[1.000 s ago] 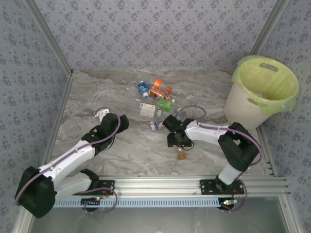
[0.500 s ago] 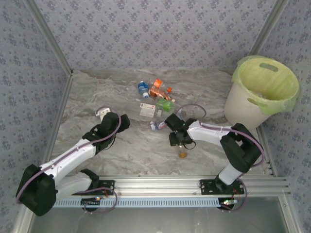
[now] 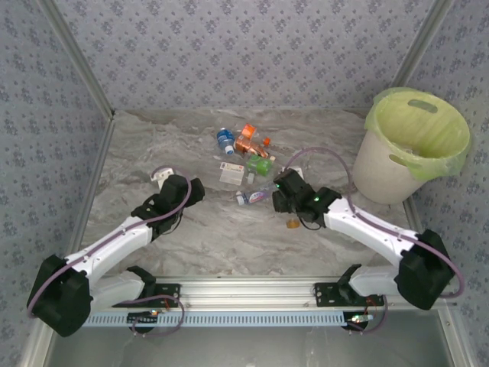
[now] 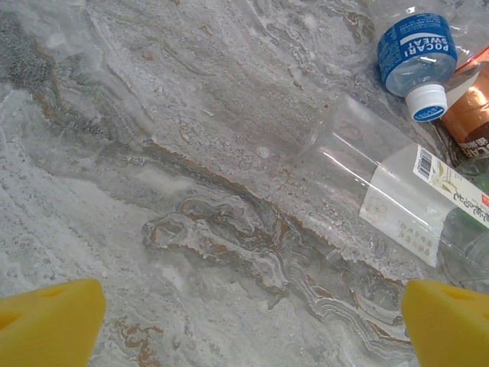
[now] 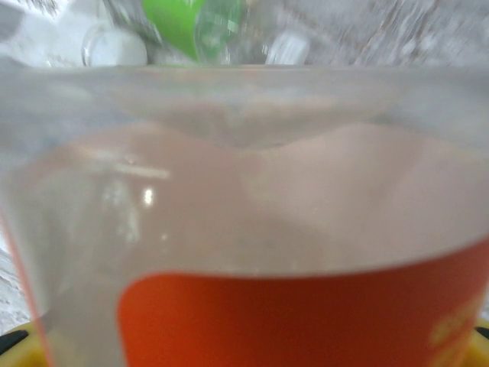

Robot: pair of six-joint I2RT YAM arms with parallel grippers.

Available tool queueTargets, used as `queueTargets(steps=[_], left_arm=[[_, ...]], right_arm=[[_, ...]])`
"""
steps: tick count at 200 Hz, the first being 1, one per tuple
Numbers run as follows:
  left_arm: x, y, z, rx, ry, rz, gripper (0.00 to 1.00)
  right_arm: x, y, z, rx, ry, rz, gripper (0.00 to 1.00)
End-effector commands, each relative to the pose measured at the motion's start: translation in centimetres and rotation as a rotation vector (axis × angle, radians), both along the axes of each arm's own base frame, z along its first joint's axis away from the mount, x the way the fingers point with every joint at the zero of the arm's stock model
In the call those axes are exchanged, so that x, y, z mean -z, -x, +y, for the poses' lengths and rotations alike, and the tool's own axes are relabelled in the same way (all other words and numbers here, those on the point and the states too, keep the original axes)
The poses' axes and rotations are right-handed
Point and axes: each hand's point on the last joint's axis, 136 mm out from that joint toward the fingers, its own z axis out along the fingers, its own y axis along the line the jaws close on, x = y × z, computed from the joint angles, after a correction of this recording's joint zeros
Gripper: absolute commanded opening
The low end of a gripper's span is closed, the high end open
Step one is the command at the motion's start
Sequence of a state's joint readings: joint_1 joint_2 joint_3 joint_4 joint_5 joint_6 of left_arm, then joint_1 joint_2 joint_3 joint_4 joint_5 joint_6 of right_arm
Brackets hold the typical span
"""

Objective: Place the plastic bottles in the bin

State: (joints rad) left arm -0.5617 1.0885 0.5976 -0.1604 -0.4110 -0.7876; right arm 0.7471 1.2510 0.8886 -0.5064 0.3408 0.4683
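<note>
Grasp secured: my right gripper (image 3: 291, 214), clamped on the orange-labelled bottle (image 5: 306, 229), had shifted it since a second earlier toward the bin (image 3: 397, 164), still well apart; my left gripper (image 4: 248, 321) stood with fingers spread.

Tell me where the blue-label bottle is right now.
In the top view the blue-label bottle lies at the far middle of the table, just left of the copper-orange bottle and beyond the white-label bottle.
</note>
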Motion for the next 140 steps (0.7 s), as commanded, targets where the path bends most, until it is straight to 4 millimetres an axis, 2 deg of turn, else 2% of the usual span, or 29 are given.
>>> queueTargets(steps=[1,27,51,85,101,129,135,137,140], left_arm=[[-1.9,-1.0,-0.3,-0.014,0.038,-0.043,0.99],[-1.8,-1.0,-0.3,-0.025,0.050,-0.044,1.00],[-1.6,-1.2,-0.4,-0.034,0.078,-0.052,0.99],[-2.5,-1.7,-0.8,-0.027,0.097,-0.080,1.00],[-3.0,-2.0,-0.8,-0.027,0.101,-0.094,0.99],[-3.7,-2.6,-1.5,-0.005,0.126,-0.117,1.00],[-3.6,-2.7,-1.6,-0.001,0.129,-0.117,0.99],[-3.7,-2.7,-1.7,0.002,0.131,-0.117,0.99],[-3.7,-2.8,-1.8,0.002,0.132,-0.117,0.99]], right_arm=[[-5.1,-1.6,-1.5,0.023,0.039,-0.152,0.47],[-9.5,-3.1,-2.9,0.067,0.012,-0.292,0.46],[-12.5,-5.3,-4.2,0.156,-0.025,-0.429,0.46],[-18.1,-8.4,-6.2,0.248,-0.151,-0.610,0.46],[-20.2,-9.9,-8.0,0.272,-0.188,-0.650,0.46],[-23.4,-11.9,-12.3,0.337,-0.162,-0.705,0.46],[-23.4,-12.2,-13.1,0.341,-0.159,-0.699,0.46],[-24.6,-12.2,-13.4,0.343,-0.168,-0.722,0.47],[-25.2,-12.3,-13.8,0.345,-0.171,-0.731,0.47]])
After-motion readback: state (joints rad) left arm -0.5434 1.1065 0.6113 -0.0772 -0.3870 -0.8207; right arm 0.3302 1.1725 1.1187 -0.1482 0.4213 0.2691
